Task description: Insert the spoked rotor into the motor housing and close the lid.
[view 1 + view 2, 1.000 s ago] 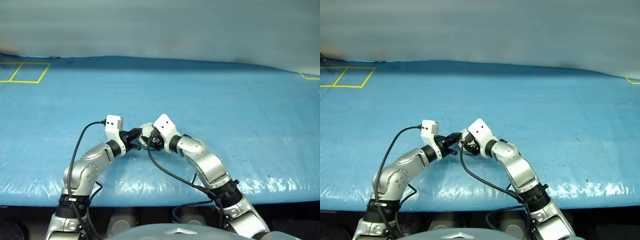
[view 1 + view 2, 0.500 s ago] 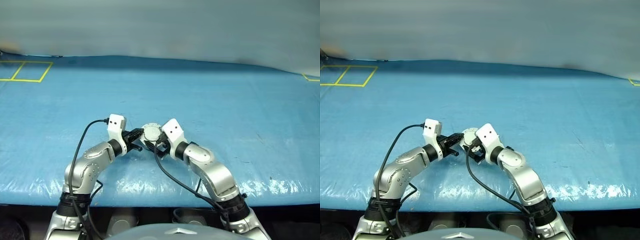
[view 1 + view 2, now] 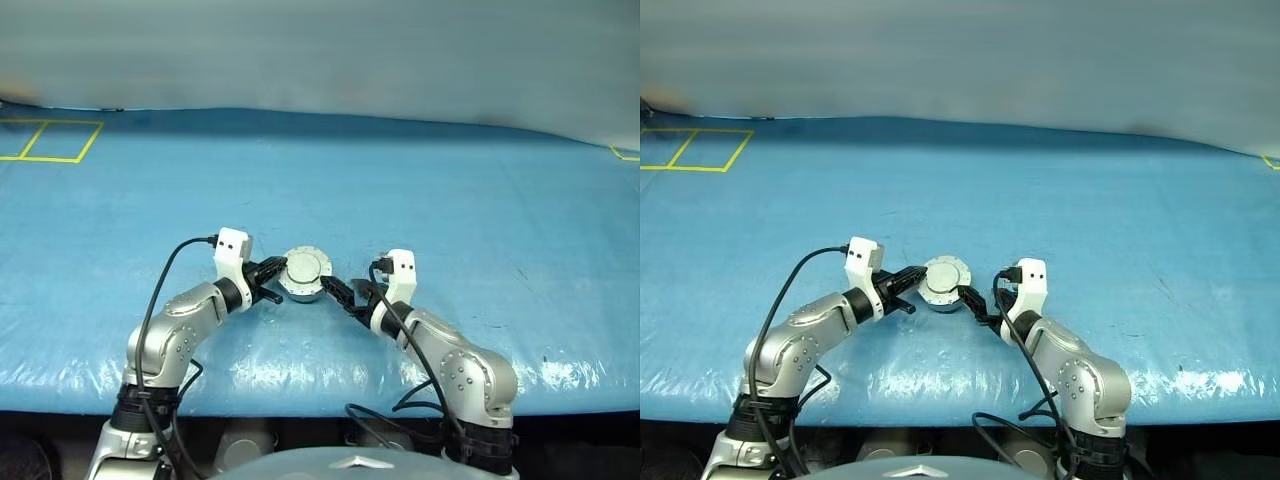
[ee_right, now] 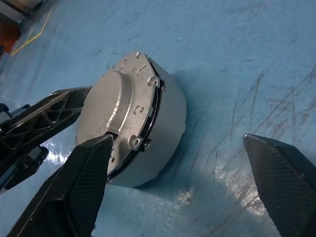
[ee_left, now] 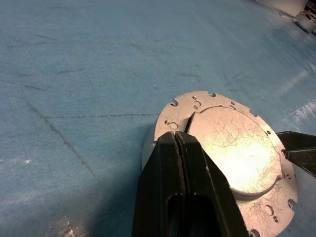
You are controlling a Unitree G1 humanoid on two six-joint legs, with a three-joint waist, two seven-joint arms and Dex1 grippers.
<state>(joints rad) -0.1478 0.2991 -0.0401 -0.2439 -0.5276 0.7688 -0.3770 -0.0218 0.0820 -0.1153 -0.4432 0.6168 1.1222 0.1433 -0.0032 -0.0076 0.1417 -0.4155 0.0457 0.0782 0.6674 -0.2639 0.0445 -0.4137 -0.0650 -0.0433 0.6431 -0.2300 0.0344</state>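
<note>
Housing point(image 3: 304, 276): round grey metal cup, resting on the blue sheet point(image 3: 450, 200) between the two grippers. Lid point(image 4: 116, 106) is down on top of the housing, outer face up, showing the plain grey surface with a raised circle. In the right wrist view a thin dark gap runs between lid rim and housing wall. Contents of the housing are hidden by the lid; the rotor cannot be seen.

Left gripper point(image 5: 177, 138): fingers pressed together with nothing between them, tips lying over the edge of the lid. Actual contact with the lid cannot be confirmed.

Right gripper point(image 4: 182, 163): fingers spread wide and empty. One finger point(image 4: 86, 173) lies just beside the housing wall; the other stands well apart from it over bare sheet.

Surface: blue sheet, wrinkled and scuffed, covering the whole work area. Yellow tape squares point(image 3: 45, 140) are marked at the far left corner, and a further yellow mark point(image 3: 625, 153) at the far right edge. A pale wall runs behind the surface.

Change from one second ago: the right gripper was then up against the housing and covering it. It has since drawn back to the right side and its fingers have spread. The lid top is now in plain sight. The left gripper has held its place.
</note>
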